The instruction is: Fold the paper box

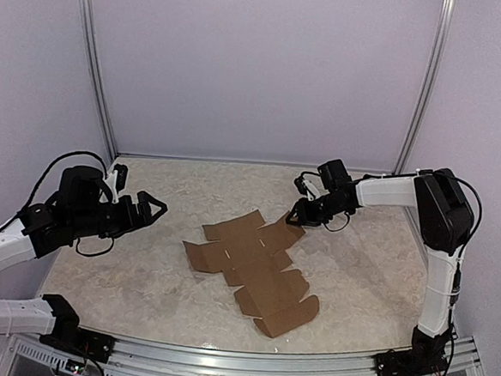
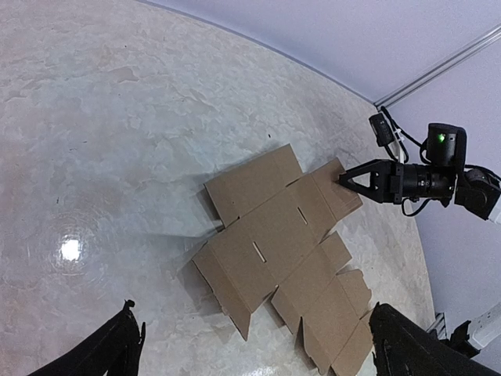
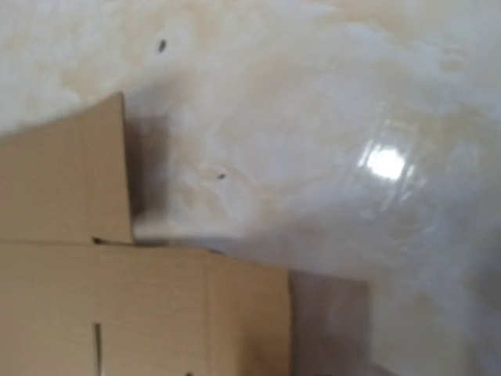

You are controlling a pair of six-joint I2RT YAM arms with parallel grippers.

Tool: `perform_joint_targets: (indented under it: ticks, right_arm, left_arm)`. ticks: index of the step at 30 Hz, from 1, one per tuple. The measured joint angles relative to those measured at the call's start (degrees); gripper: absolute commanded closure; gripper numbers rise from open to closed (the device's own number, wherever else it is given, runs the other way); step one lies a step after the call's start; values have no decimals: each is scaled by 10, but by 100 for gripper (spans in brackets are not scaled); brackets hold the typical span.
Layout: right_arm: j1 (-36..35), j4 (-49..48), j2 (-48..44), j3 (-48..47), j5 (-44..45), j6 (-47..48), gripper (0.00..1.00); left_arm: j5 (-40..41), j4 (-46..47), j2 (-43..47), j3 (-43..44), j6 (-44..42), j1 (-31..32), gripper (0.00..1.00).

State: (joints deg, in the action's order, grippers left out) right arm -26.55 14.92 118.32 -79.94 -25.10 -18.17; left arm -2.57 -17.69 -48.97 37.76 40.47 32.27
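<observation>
R claw [image 1: 295, 215] is at the far-right flap of the paper box [image 1: 258, 270], tips right on the flap's edge. Jaws look part-closed, but I can't tell if they pinch the card or only touch it; the right wrist view shows just card + table, no fingers. L claw [image 1: 152, 207] is wide open and empty. It hovers over the table's left side, well apart from the sheet and pointed toward it.

Box = flat die-cut sheet, unfolded, approx mid-table, lying diagonally from that far-right flap down toward the near edge. No panel stands up. The far-right flap may be lifted a touch (shadow under it).

Step, my read: very start, grab of a flap to turn the sheet straight, before any fold. Next needs a firm pinch on that flap, then a pull that turns the whole sheet straight on the table. L claw prob. has to come in & pin the centre panel once folding starts.

Count, big to small: table [image 1: 141, 275] x1; arms [image 1: 388, 191] x2; box sheet x1; claws x2; slots [image 2: 258, 251] in the sheet, 2 seen.
</observation>
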Motion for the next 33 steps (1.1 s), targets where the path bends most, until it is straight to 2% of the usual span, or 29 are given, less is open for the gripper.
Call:
perform_joint_targets:
  ticks: [5,14,22,27,33]
  right_arm:
    - [0,-13,0,2,-12,-7,100]
    - [1,-59,-50,83,-3,-38,100]
    - [0,-192,-167,256,32,-163,100]
    - [-23,-279,-222,362,103,-264,100]
    - [-90,-357,-267,468,228,-393,100]
  left_arm:
    - [0,0,0,0,0,0,1]
    - [0,0,-1,0,0,0,1]
    - [-2,6,-12,0,0,0,1]
    - [-12,23,-40,0,0,0,1]
    - [-21,42,-77,6,-1,9,1]
